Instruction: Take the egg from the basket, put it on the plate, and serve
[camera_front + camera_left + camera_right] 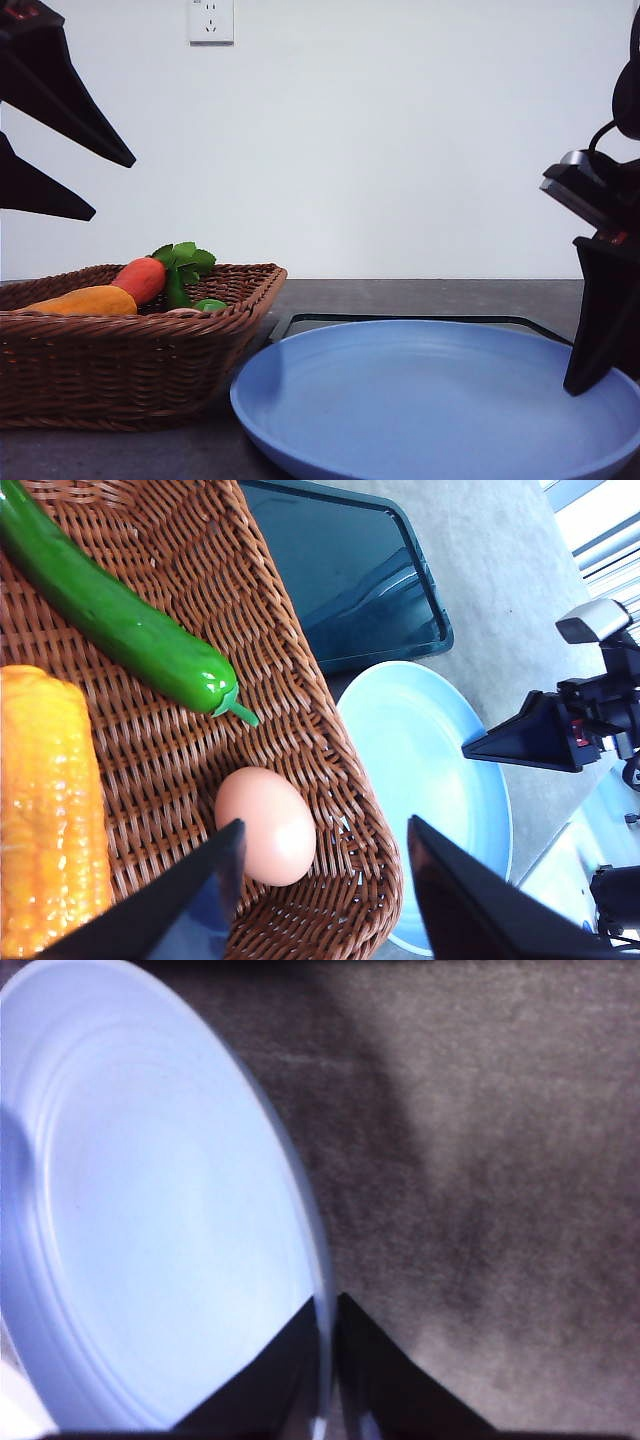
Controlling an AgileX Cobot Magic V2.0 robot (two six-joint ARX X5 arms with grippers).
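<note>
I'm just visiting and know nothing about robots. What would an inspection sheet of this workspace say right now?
Surface: dark grey table.
Job's things: egg lies in the wicker basket, near its rim; light-blue plate beside the basket holds nothing.
Clutter: green pepper, corn cob and carrot toy in the basket; black tray behind the plate.
Grippers: left gripper above the egg, jaws open; right gripper closed on the plate's rim.
Cables: black cable on the right arm.
Surroundings: white wall, power socket.

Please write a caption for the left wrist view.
Open left gripper above the egg in the basket, beside the plate.
</note>
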